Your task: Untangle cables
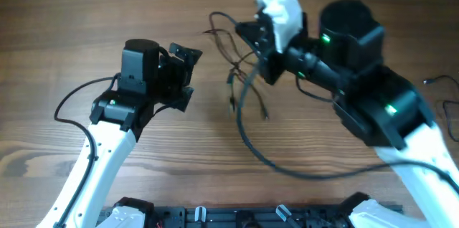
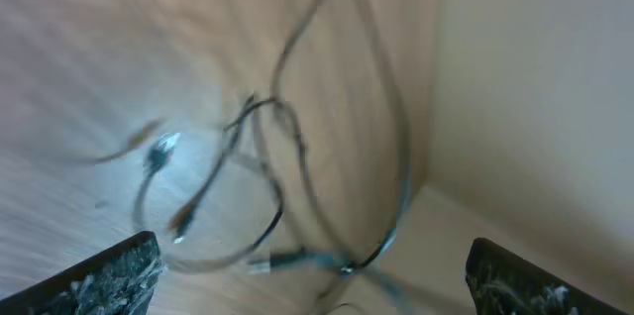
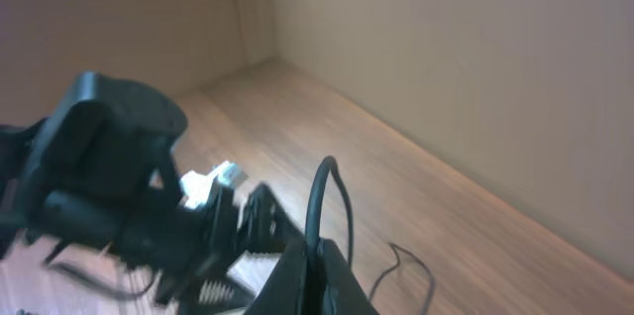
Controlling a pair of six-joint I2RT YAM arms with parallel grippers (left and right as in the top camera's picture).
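Observation:
The cables are thin black cords with small plugs, hanging in a loose tangle over the wooden table between my two arms. One longer black cord loops toward the front. My right gripper is at the tangle's right side. In the right wrist view its fingers are shut on a black cable that rises from between them. My left gripper is open and empty, left of the tangle. In the left wrist view its fingers are spread wide, with the blurred cables ahead of them.
A thin black cord lies at the right edge of the wooden table. Part of the hanging cable shows beyond my right fingers. A plain wall stands behind the table. A black rail runs along the front edge.

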